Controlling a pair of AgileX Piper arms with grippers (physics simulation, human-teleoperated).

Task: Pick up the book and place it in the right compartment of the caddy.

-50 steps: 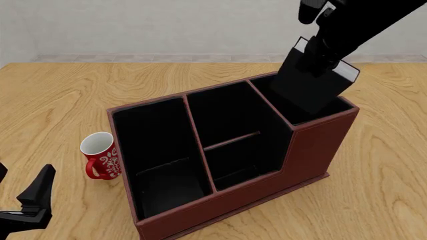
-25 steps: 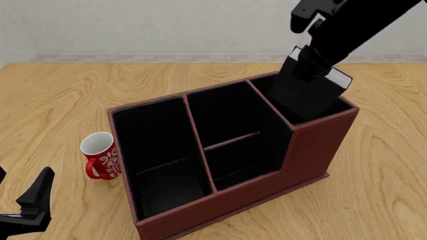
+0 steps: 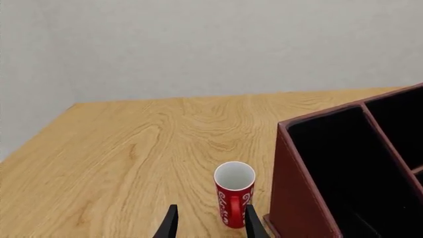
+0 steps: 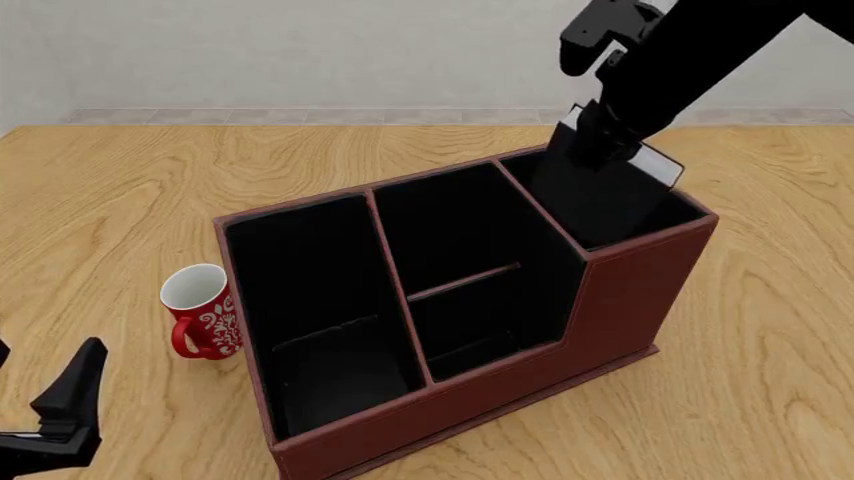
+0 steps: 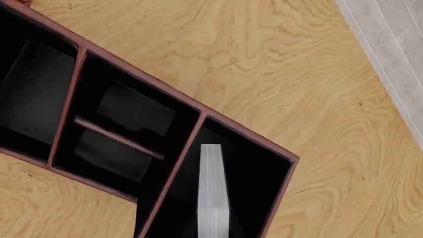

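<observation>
Spreading wide under both arms: wooden table [image 4: 120, 190]. Standing on it, below the right gripper [image 4: 603, 118] and to the right of the left one: dark reddish-brown caddy [image 4: 627, 290], three black-lined sections. Directly beneath the right gripper: right compartment [image 5: 254, 183], tallest walls. Clamped in that gripper's fingers by its upper end and tilted: book [image 4: 598, 185], black cover, white page edge [image 5: 211, 193] facing the wrist camera, lower part already sunk inside the right compartment. Just ahead of the left gripper [image 3: 209, 223], beside the caddy's outer wall: red mug [image 3: 234, 193], white patterned, upright. Left fingers apart, holding nothing
</observation>
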